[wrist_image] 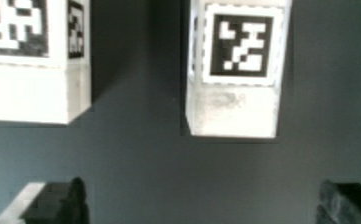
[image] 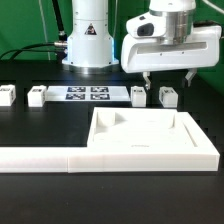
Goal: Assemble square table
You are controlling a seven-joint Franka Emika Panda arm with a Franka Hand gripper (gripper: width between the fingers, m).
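One barrier [image: 40, 158] ran nearest along the worktop [image: 40, 125], with the slab [image: 140, 138] lying against its far side. Beyond lay four legs [image: 167, 97] in a row, two at the exterior view's left and two at its right, with the marker board [image: 85, 95] between the pairs. My pincer [image: 168, 80] hung over the right pair, fingers apart, holding nothing. I judged a leg light, stiff and rather slick, best pinched across its plain side faces.

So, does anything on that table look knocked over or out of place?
Nothing stands out. The four legs lie on their sides in a row, two on each side of the marker board, and the square slab lies flat nearer the camera. The open jaws hang above the exterior view's right pair.
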